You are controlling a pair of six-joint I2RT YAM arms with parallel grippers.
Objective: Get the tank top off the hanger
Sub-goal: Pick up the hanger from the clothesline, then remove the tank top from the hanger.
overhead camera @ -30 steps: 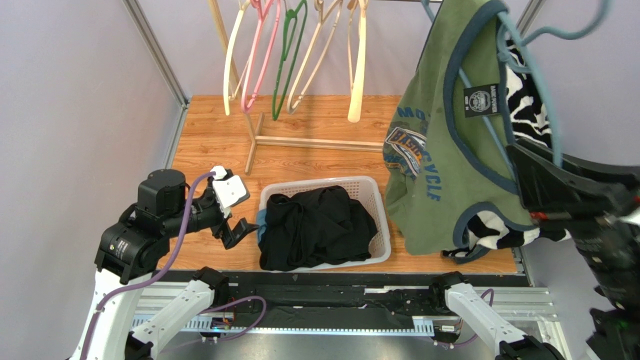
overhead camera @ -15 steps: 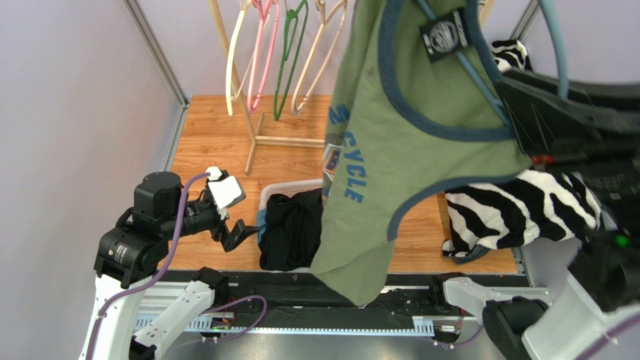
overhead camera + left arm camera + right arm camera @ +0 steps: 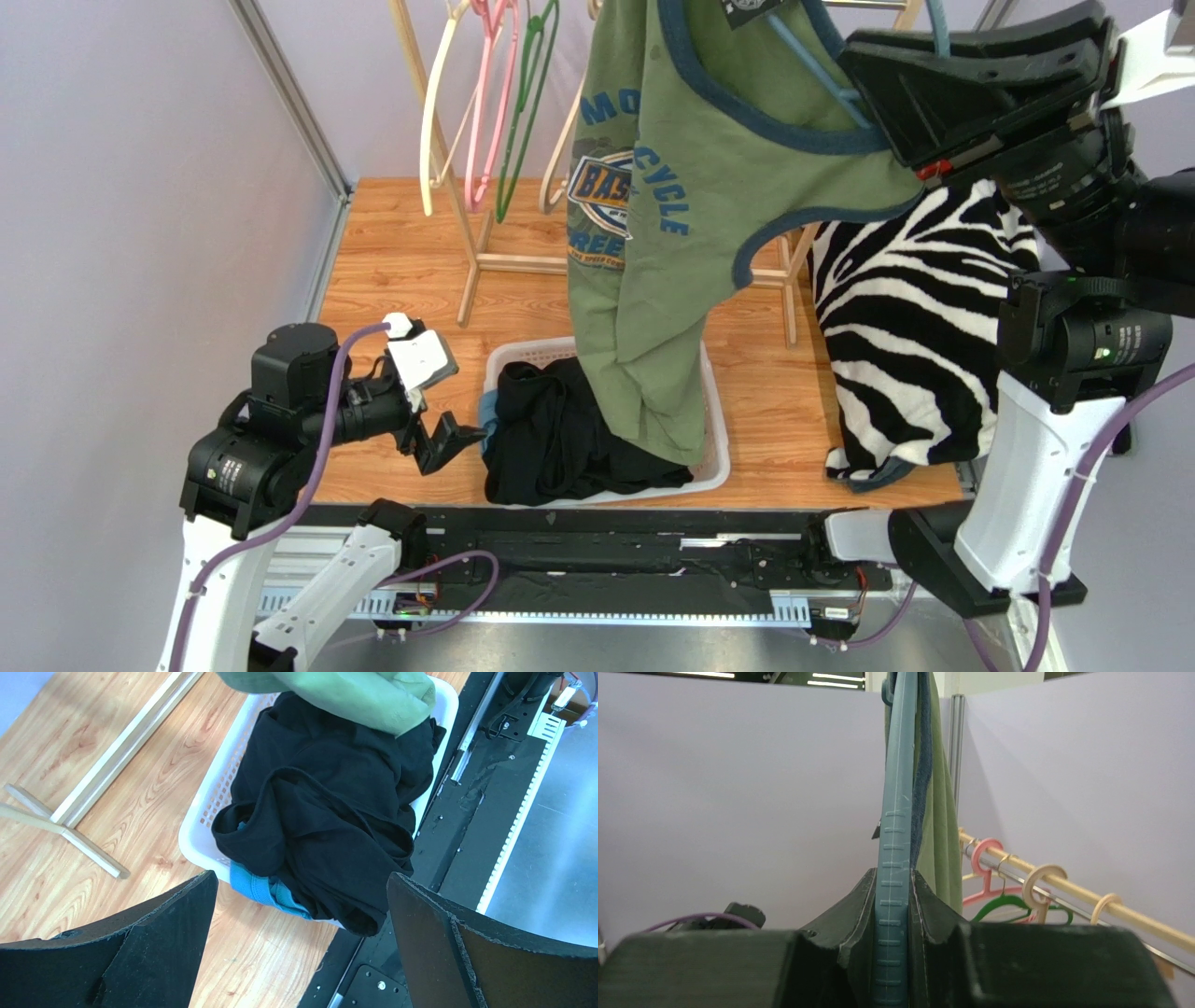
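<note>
The green tank top (image 3: 659, 210) with blue trim hangs on a blue-grey hanger (image 3: 807, 56) high at the top middle, its hem drooping into the white basket (image 3: 718, 420). My right gripper (image 3: 898, 105) is shut on the hanger, whose bar (image 3: 892, 882) stands upright between the jaws in the right wrist view, with the green cloth (image 3: 940, 812) beside it. My left gripper (image 3: 442, 441) is open and empty, low beside the basket's left end. The left wrist view shows the green hem (image 3: 351, 693) over the black clothes (image 3: 330, 819).
A zebra-striped cloth (image 3: 905, 336) hangs below my right arm. A wooden rack (image 3: 484, 259) with several pink, green and cream hangers (image 3: 491, 98) stands at the back. Blue cloth (image 3: 263, 890) peeks from the basket. The black rail (image 3: 617, 525) runs along the table's near edge.
My right gripper has carried the hanger and tank top up and to the left, from the right side to above the basket. The hem now lies in the basket. The left gripper barely moved.
</note>
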